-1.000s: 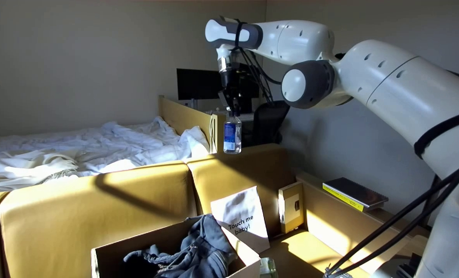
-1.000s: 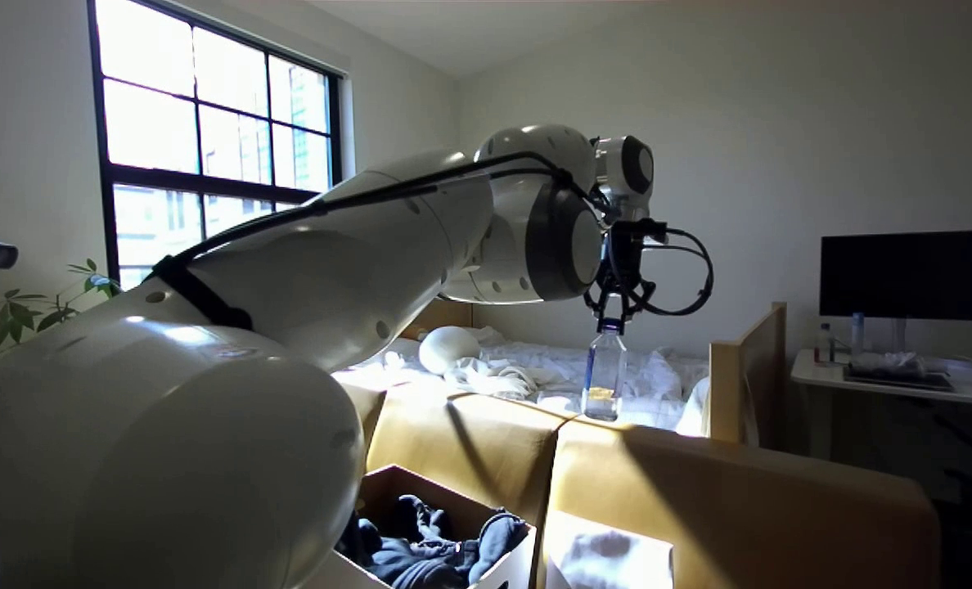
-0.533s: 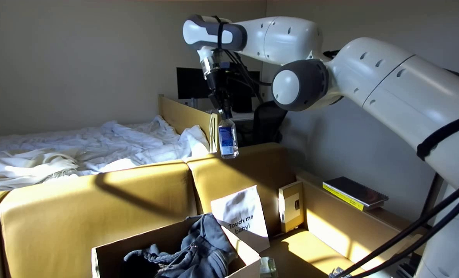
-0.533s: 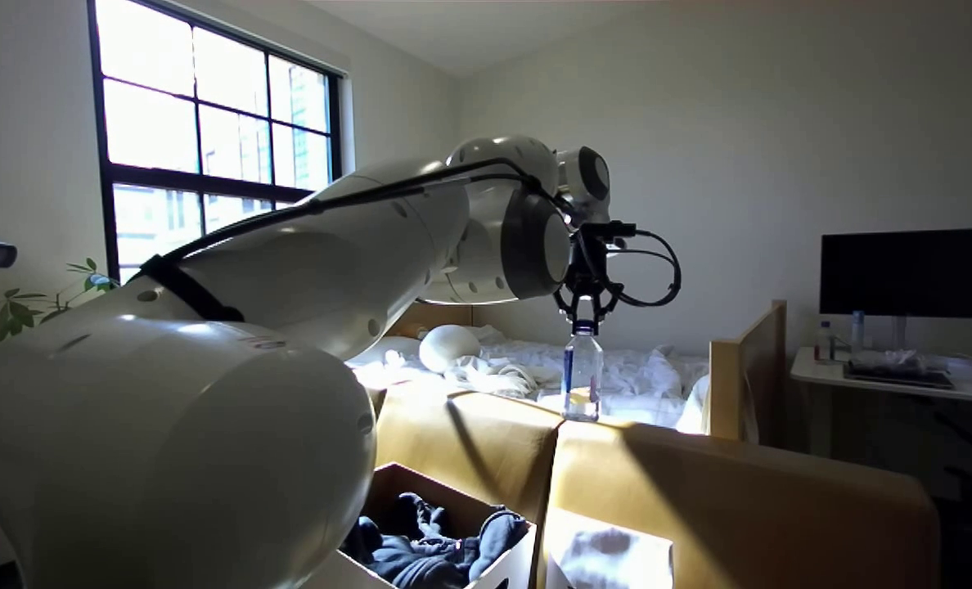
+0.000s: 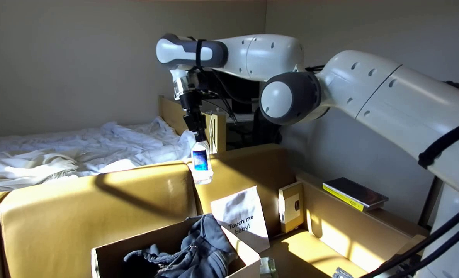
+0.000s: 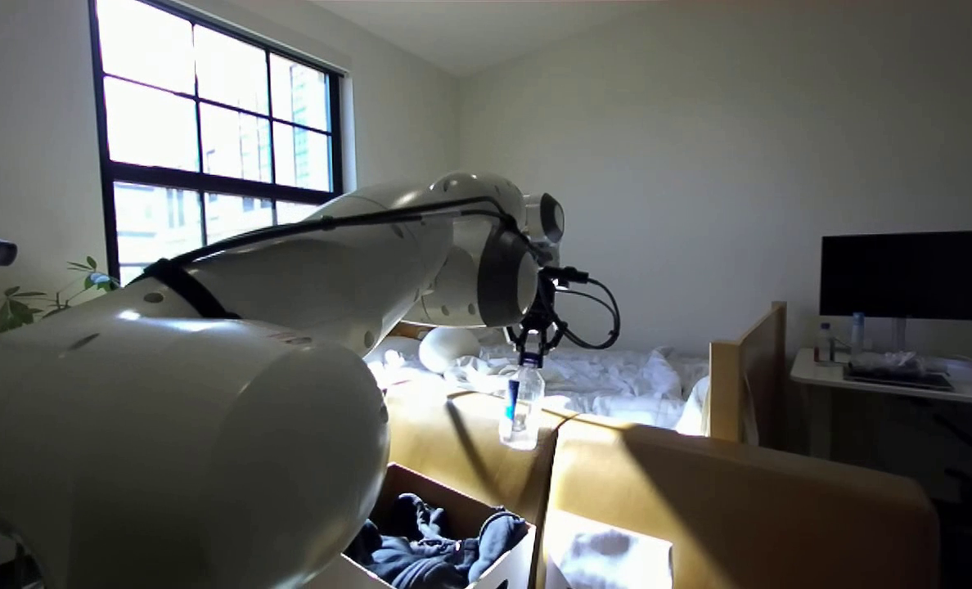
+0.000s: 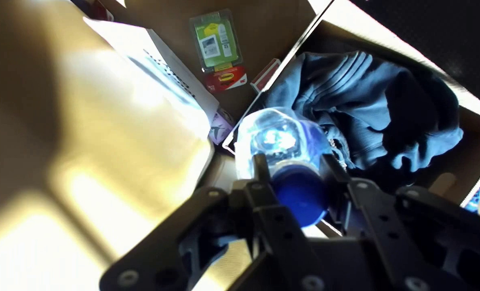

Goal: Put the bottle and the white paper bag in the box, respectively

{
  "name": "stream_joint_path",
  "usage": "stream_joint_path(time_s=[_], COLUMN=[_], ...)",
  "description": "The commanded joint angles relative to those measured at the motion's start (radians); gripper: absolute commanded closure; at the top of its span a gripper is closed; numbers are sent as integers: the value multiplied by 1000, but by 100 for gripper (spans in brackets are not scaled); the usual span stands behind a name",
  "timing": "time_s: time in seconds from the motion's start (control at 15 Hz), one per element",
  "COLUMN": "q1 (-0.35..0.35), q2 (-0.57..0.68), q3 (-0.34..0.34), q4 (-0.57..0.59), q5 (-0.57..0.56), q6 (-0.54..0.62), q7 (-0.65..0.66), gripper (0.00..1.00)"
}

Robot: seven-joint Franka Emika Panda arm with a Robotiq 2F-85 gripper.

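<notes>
Lower than a second ago, the bottle has come nearer the box and hangs almost upright. The gripper stands narrow, its fingers closed on the bottle at the blue cap. Print on the blue label is too small to read. In an exterior view the box lies at 6 o'clock from the bottle; at 5, near the box, the white bag reads "Touch me baby!" in black. In the wrist view a corner of the box's rim shows at the bottle's 9 o'clock, and the box's open top spreads from 1 to 4. Blue clothes fill much of it, with room left at their 4 o'clock.
</notes>
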State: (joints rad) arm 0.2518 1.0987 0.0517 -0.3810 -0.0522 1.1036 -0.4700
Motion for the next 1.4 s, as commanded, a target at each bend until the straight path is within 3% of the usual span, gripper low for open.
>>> stream_joint_path(time_s=[0.0, 0.33, 0.4, 0.47, 0.6, 0.67, 0.73, 0.8, 0.87, 0.93, 1.0, 1.07, 1.13, 1.33], q1=[128, 303, 323, 340, 351, 348, 352, 358, 358, 364, 362, 363, 361, 332], q2=[35, 79, 87, 153, 174, 131, 140, 197, 148, 199, 150, 169, 137, 98], q3=[30, 48, 40, 37, 19, 16, 10, 8, -1, -9, -14, -20, -25, -46], q4=[-26, -51, -59, 39, 47, -50, -49, 45, -46, 55, -25, 29, -16, -4], q5=[-10, -28, -40, -77, -118, -120, -130, -143, -151, -168, -173, -180, -186, -188], q6=[19, 13, 13, -30, -25, 22, 26, -21, 23, -13, 29, 12, 38, 22], q7=[-52, -129, -169, -218, -307, -335, -367, -417, -447, -488, -506, -539, -554, -560], gripper=[90, 90, 90, 90, 90, 90, 90, 57, 38, 33, 27, 20, 15, 0])
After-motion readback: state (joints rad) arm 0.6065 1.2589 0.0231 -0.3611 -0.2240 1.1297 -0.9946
